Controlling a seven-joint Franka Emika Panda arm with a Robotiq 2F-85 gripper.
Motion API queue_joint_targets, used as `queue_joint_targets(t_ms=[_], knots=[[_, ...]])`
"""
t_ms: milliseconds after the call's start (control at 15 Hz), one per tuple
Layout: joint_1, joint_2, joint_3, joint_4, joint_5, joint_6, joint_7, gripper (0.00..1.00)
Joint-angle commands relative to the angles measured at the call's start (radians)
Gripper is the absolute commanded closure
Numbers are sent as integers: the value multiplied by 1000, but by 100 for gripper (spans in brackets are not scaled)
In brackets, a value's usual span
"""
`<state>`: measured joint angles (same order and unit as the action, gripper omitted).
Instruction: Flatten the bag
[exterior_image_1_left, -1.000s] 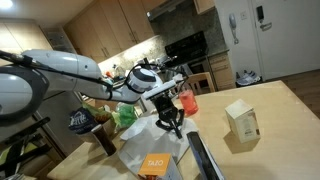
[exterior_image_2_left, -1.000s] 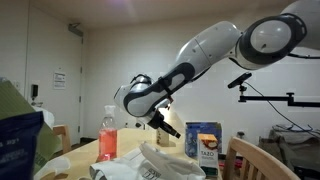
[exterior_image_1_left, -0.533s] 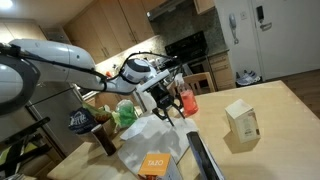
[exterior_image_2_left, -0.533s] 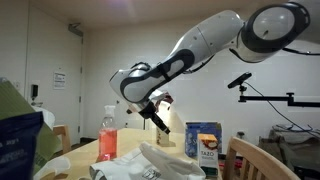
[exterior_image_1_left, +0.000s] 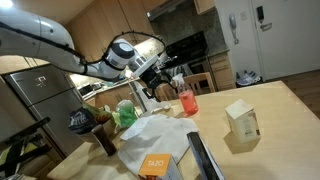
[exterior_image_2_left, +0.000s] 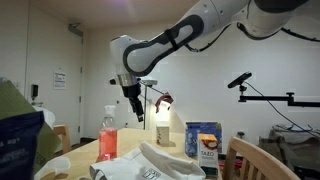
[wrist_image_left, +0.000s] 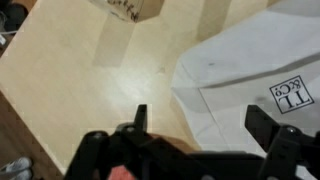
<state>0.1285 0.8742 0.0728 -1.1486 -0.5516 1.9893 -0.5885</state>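
The bag (exterior_image_1_left: 153, 131) is large, white and crinkled and lies spread on the wooden table; an orange-topped box stands at its near end. In another exterior view the bag (exterior_image_2_left: 152, 164) shows as a low rumpled heap. My gripper (exterior_image_1_left: 146, 90) hangs well above it, open and empty, and it also shows high above the table (exterior_image_2_left: 134, 110). In the wrist view my gripper (wrist_image_left: 200, 120) has its two dark fingers wide apart, with nothing between them, over the edge of the bag (wrist_image_left: 250, 65), which bears dark print (wrist_image_left: 294, 92).
A red drink bottle (exterior_image_1_left: 187, 100), a small green bag (exterior_image_1_left: 125, 113) and a dark printed bag (exterior_image_1_left: 83, 122) stand behind the white bag. A beige carton (exterior_image_1_left: 241, 118) stands to the right, a long dark object (exterior_image_1_left: 205, 160) in front. A blue box (exterior_image_2_left: 203, 141) and chair back (exterior_image_2_left: 258, 160) are near.
The gripper has opened from shut to wide and has risen away from the bag, swinging up and back. The bag stays on the table.
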Motion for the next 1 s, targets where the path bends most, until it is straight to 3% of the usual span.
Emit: queue_joint_targets(t_ms=[0,267,467,733,933], knots=[[-68,-129,35,-240,82,268,-39,0],[-186,-176,115,-436,238,551,-187,0],[-253,-227,166,-588,321,670,-289,0],[-260,-299,160,-710,350,686,-311,0],[-215,-379,114,-781,322,660,-257,0]])
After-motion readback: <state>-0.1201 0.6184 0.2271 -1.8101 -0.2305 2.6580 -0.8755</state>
